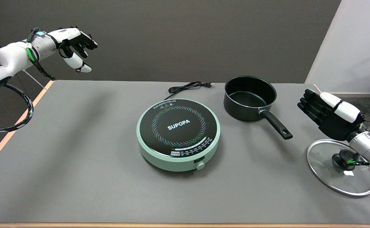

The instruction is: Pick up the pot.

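A black pot (250, 97) stands empty on the grey table, right of centre toward the back. Its black handle (275, 124) points toward the lower right. My right hand (329, 114) hovers to the right of the handle's tip, apart from it, fingers stretched out toward the left and holding nothing.
A mint-green induction cooker (178, 134) sits at the table's centre, its black cord (188, 86) trailing behind. A glass lid (342, 166) with a black knob lies at the right edge under my right wrist. The idle left hand (74, 44) hangs at the upper left.
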Controlling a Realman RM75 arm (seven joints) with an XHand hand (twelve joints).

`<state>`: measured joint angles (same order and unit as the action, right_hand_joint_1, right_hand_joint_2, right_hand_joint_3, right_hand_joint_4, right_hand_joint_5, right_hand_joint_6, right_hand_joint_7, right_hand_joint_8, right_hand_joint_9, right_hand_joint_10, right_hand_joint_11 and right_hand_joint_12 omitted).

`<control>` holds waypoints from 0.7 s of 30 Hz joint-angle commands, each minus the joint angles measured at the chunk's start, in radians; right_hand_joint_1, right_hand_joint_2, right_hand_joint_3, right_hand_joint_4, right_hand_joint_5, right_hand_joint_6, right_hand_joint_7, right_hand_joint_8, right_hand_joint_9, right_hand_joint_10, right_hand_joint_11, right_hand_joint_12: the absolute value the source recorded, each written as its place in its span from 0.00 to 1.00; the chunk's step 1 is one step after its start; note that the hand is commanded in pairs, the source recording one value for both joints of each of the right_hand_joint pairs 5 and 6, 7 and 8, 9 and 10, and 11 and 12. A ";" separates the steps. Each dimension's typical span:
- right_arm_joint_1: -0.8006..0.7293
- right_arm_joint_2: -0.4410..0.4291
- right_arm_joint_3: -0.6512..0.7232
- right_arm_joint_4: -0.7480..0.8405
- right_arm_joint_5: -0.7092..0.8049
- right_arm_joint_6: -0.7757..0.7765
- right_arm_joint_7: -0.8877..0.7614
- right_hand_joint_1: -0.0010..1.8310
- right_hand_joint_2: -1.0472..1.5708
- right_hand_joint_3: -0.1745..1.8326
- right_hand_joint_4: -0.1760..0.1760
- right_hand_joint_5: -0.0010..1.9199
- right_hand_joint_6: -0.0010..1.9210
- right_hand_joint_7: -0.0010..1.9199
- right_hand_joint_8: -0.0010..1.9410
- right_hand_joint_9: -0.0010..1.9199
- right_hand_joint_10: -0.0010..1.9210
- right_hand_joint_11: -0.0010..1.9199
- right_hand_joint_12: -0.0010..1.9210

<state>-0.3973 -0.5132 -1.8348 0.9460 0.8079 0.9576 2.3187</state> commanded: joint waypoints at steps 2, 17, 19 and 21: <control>0.114 -0.066 0.020 0.022 0.003 -0.015 -0.006 0.17 0.99 0.00 0.00 0.02 0.02 0.02 0.02 0.02 0.02 0.02 0.02; 0.117 -0.067 0.021 0.024 0.011 -0.006 -0.007 0.17 0.97 0.00 0.00 0.03 0.03 0.03 0.03 0.03 0.03 0.03 0.03; 0.112 -0.068 0.021 0.026 0.012 -0.003 -0.005 0.17 0.97 0.00 0.00 0.03 0.03 0.03 0.03 0.03 0.03 0.03 0.03; 0.106 -0.071 0.021 0.024 0.015 0.008 -0.003 0.17 0.97 0.00 0.00 0.03 0.03 0.03 0.03 0.03 0.03 0.03 0.03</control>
<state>-0.3027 -0.5690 -1.8177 0.9671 0.8158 0.9459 2.3134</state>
